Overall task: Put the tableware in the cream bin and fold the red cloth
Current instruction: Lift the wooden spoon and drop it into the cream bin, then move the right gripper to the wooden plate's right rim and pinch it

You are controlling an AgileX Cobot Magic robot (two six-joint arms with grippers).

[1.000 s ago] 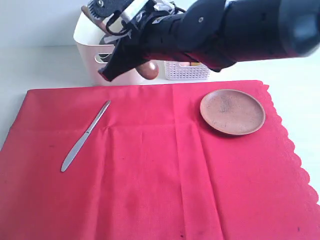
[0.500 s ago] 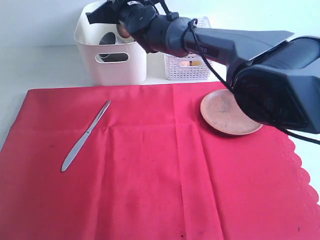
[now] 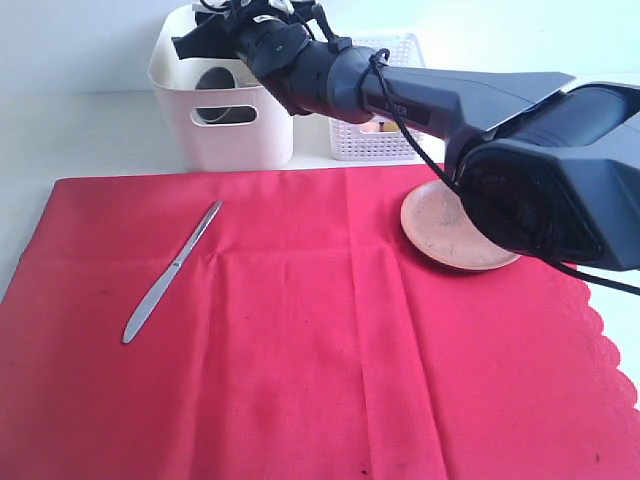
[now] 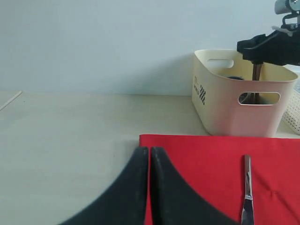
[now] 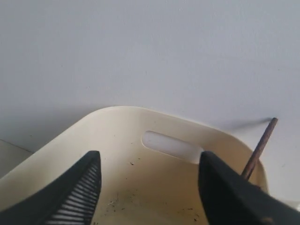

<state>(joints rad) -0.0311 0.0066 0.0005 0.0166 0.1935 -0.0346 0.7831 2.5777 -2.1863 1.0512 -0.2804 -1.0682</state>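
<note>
Cream bin (image 5: 119,136) sits right under the parted right claw (image 5: 150,154).

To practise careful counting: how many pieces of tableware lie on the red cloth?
2. The knife lies on the left of the cloth; the plate sits on the right, partly behind the arm. Anything else behind that arm would be hidden.

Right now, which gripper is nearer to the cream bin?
Right. The right gripper hangs open just above the cream bin, over its open top. The left gripper, shut, sits near the red cloth edge, with cloth between it and the bin.
</note>
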